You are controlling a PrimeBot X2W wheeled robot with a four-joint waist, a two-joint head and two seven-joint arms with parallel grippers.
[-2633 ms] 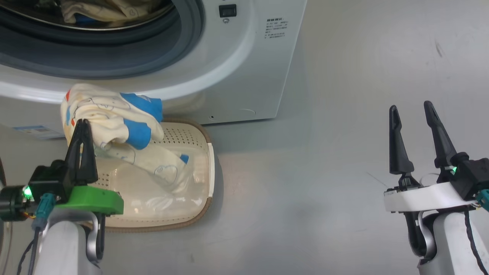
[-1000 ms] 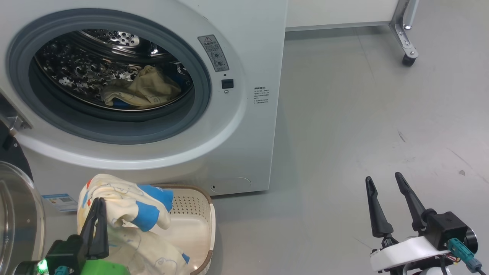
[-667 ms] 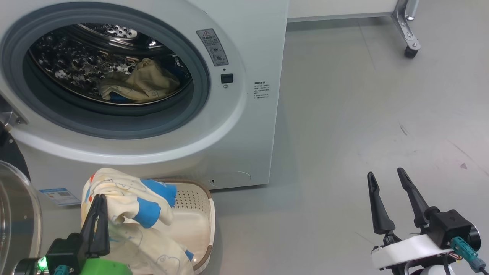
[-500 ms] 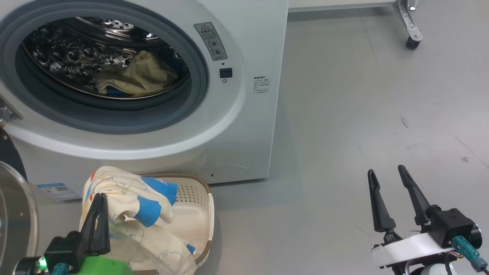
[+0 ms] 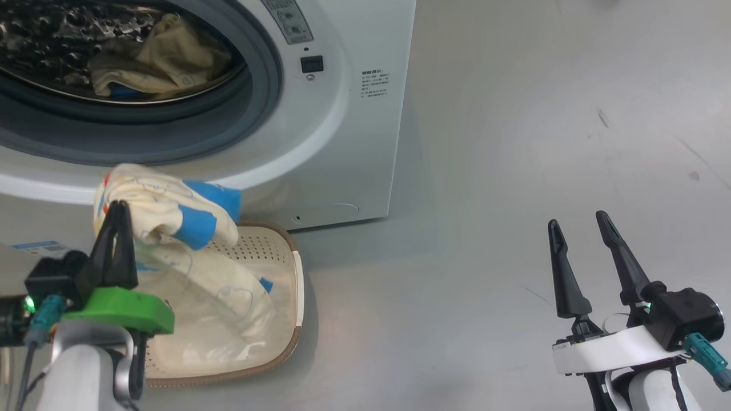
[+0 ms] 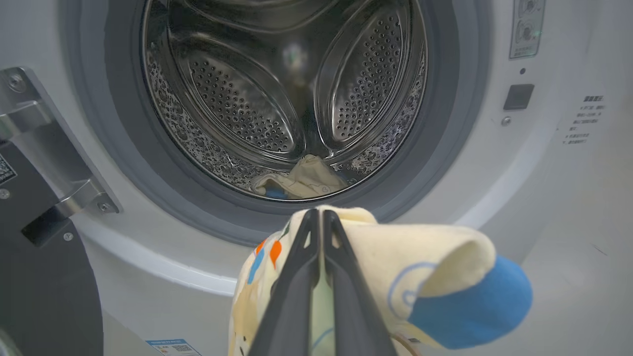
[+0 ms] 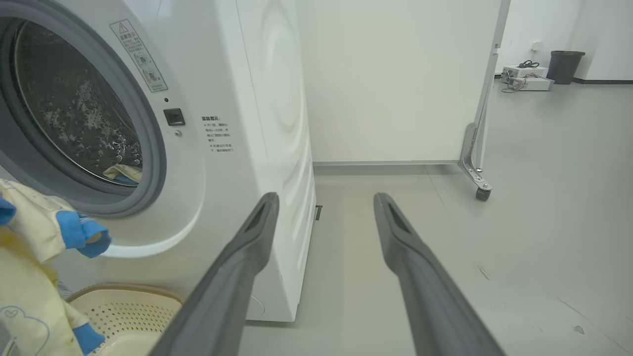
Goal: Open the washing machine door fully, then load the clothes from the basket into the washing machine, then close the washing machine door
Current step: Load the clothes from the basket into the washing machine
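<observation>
We count one washing machine (image 5: 342, 142) with one drum (image 6: 277, 89) showing two raised perforated paddles (image 6: 237, 99), one basket (image 5: 298, 302), and two cream-yellow garments: the held garment (image 5: 154, 200) and the garment in the drum (image 5: 154, 63). We see two grippers, the left gripper (image 5: 117, 206) and the right gripper (image 5: 577, 220), each with two dark fingers, four in all. We also count one blue label sticker (image 5: 37, 246), one caster wheel (image 7: 482, 194) and one dark bin (image 7: 565, 66).
</observation>
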